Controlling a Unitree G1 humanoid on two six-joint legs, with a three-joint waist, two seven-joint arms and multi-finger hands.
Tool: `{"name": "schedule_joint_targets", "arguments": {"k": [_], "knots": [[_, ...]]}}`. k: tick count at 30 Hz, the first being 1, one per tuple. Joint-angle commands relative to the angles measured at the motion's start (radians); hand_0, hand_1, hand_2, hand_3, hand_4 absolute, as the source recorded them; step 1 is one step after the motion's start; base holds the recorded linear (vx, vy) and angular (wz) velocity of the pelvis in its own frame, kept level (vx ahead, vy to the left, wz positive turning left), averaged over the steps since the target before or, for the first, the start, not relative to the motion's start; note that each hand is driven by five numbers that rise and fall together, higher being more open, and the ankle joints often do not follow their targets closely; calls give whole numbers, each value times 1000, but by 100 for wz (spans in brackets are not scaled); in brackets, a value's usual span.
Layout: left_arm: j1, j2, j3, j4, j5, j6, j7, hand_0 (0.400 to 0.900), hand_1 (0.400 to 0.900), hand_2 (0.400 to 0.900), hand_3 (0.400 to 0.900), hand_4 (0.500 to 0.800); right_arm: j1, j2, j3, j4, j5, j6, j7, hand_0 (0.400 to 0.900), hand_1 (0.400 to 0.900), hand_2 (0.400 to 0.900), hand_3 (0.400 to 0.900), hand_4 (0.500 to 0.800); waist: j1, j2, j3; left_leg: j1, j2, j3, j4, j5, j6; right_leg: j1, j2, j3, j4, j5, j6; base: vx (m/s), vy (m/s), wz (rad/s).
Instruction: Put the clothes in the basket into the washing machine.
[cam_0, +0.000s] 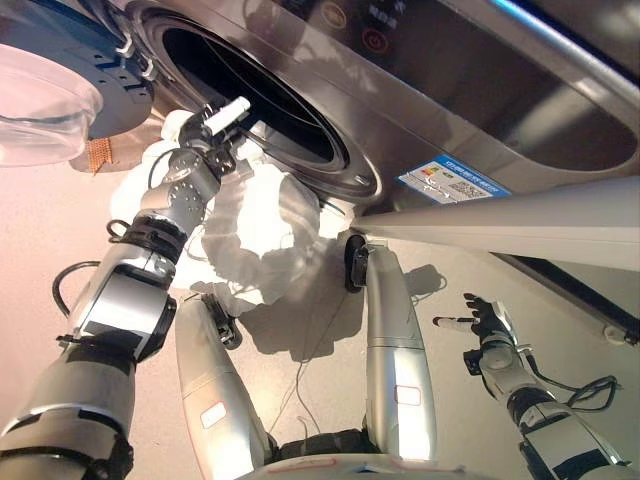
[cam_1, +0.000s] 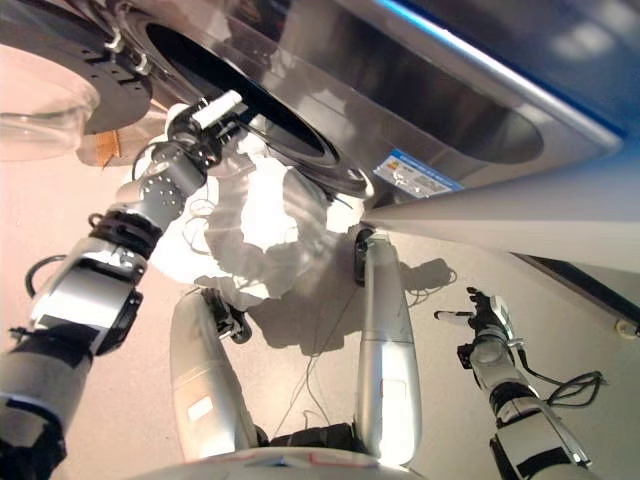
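Left eye view shows the left robot hand (cam_0: 205, 150) raised to the lower rim of the washing machine (cam_0: 400, 90), just at the edge of its dark round drum opening (cam_0: 250, 90). Its fingers are curled into a bunch of white clothes (cam_0: 265, 225), which hangs from the robot hand down over the rim, outside the drum, above the pale floor (cam_0: 30, 230). The open door (cam_0: 45, 95), with its clear bowl-shaped glass, stands to the left of the opening. The right robot hand (cam_1: 485, 322) is low at the right, well apart from the clothes, fingers spread and holding nothing
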Motion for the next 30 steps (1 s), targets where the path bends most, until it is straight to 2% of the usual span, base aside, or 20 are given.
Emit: {"name": "schedule_joint_targets", "arguments": {"k": [1, 4, 12, 17, 20, 21, 22, 25, 27, 30], "knots": [[110, -17, 9, 87, 53, -8, -49, 900, 900, 900, 900, 800, 89, -13, 1, 40, 12, 6, -64, 900, 900, 900, 900, 800, 15, -38, -186, -97, -4, 34, 42, -39, 160, 25, -35, 47, -81, -3, 35, -6, 18, 12], [159, -39, 14, 125, 130, 7, -81, 900, 900, 900, 900, 800, 80, -1, 8, 40, 5, 1, -57, 900, 900, 900, 900, 800, 31, -45, -196, -63, -9, 34, 10, -28, 156, 65, -41, 35, -106, 1, 31, -1, 7, 9], [298, -85, 29, 211, 308, -7, -133, 900, 900, 900, 900, 800, 81, 21, 17, 44, -18, 7, -51, 900, 900, 900, 900, 800, 74, -65, -228, 91, -24, 44, -123, 1, 147, 217, -60, -1, -202, 8, 28, 35, 11, 9], [397, -123, 17, 257, 470, -1, -128, 900, 900, 900, 900, 800, 100, 48, 13, 55, -63, 13, -42, 900, 900, 900, 900, 800, 98, -69, -259, 203, -22, 64, -224, 30, 139, 328, -79, -27, -283, 28, 36, 99, -13, 5], [489, -156, 29, 294, 545, 10, -141, 900, 900, 900, 900, 800, 118, 62, 11, 63, -124, 26, -22, 900, 900, 900, 900, 800, 114, -64, -285, 315, -31, 95, -349, 70, 129, 437, -90, -36, -396, 61, 52, 135, -10, 5], [513, -162, 41, 307, 553, 6, -140, 900, 900, 900, 900, 800, 123, 65, 8, 66, -141, 28, -14, 900, 900, 900, 900, 800, 116, -65, -295, 340, -37, 113, -408, 120, 132, 461, -93, -44, -455, 104, 48, 111, -35, 6], [549, -174, 59, 329, 561, 1, -142, 900, 900, 900, 900, 800, 132, 72, 7, 71, -157, 32, -7, 900, 900, 900, 900, 800, 121, -63, -304, 386, -42, 130, -466, 142, 126, 504, -101, -51, -507, 122, 57, 66, -33, 4], [633, -194, 109, 385, 549, -4, -186, 900, 900, 900, 900, 800, 154, 93, -6, 88, -189, 42, 7, 900, 900, 900, 900, 800, 140, -62, -331, 491, -67, 155, -605, 194, 118, 603, -121, -80, -635, 173, 80, 146, -37, 5], [691, -211, 162, 409, 519, -4, -206, 900, 900, 900, 900, 800, 171, 108, -21, 103, -188, 47, 4, 900, 900, 900, 900, 800, 154, -59, -349, 570, -84, 174, -705, 229, 110, 681, -130, -107, -735, 211, 95, 124, -47, 7], [754, -236, 228, 441, 483, -20, -211, 900, 900, 900, 900, 800, 191, 132, -50, 127, -163, 48, -1, 900, 900, 900, 900, 800, 171, -54, -379, 655, -112, 194, -819, 271, 106, 769, -129, -137, -841, 254, 112, 95, -45, 6]]}}
